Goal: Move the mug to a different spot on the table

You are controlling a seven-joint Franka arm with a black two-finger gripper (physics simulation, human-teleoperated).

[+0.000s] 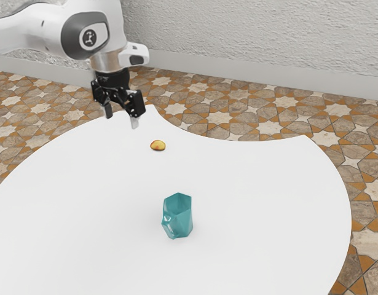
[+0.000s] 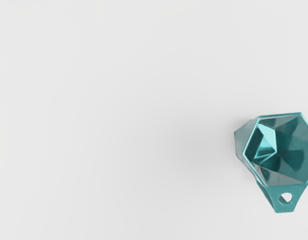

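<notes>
I am holding my end effector (image 1: 121,118) over the eleven o'clock edge of the white tabletop (image 1: 66,203), with its fingers standing apart and nothing between them. The teal faceted mug (image 1: 177,216) is standing upright near the tabletop's middle, at five o'clock from my end effector and well apart from it. A small yellow-orange lump (image 1: 157,145), too small to identify, is lying between them. The dark mark on my arm's grey joint cap (image 1: 85,35) is too small to read. In the wrist view the mug (image 2: 276,155) is being cut off by the frame's edge.

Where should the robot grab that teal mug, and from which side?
From straight above, I'd say: the mug stands upright with its mouth open to the top. Pinch one wall at the rim, inside and outside, away from the small handle. The open end effector hangs clear of it.
</notes>
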